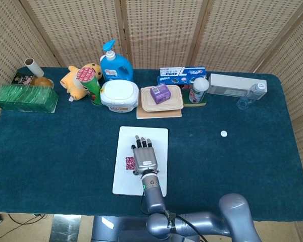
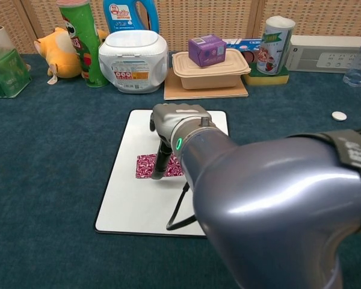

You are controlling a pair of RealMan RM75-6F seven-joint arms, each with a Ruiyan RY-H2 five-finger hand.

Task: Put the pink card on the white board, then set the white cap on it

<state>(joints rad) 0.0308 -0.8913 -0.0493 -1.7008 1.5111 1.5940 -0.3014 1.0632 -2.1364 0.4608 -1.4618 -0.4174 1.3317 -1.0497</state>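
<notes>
- The right robot hand (image 1: 144, 157) hovered low over the middle of the white board (image 1: 156, 137), fingers stretched forward toward the far edge.
- It had let go of the pink card (image 2: 153, 166); in the chest view a dark finger came down onto the card's middle.
- The card sat at the robot hand's own left, poking out from under the palm in the head view. It lay flat on the board's surface.
- The card's long axis ran side to side across the board, crosswise to the fingers.
- The white cap (image 1: 223, 134) lay on the worktop (image 1: 65, 141) well apart, off to the robot hand's right and a little farther out, past the board's right edge.
- Judged from this, lifting the hand away from the card came next, then a reach rightward for the cap; the right arm was the nearer one.
- The left robot hand was not visible in either view.
</notes>
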